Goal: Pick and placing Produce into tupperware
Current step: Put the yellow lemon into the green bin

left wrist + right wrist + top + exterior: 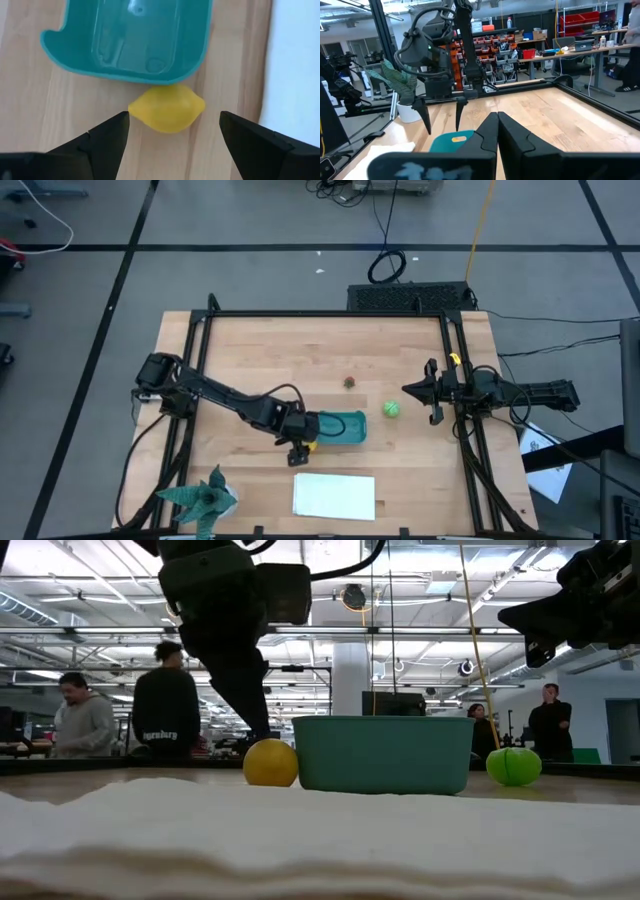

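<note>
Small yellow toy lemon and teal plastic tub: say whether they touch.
Cannot tell. In the left wrist view the yellow toy lemon lies right against the teal plastic tub's rim, with no visible gap, but overhang could hide one.

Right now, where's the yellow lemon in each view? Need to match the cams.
High view: lemon just peeks out at the teal tub's left end, under the left tool.
Low view: lemon left of centre, against the tub's left wall.
Left wrist view: lemon centred ahead of the open fingers, beside the tub's rim.
Right wrist view: a yellow sliver over the tub.
Shared landmark: the teal tub.
</note>
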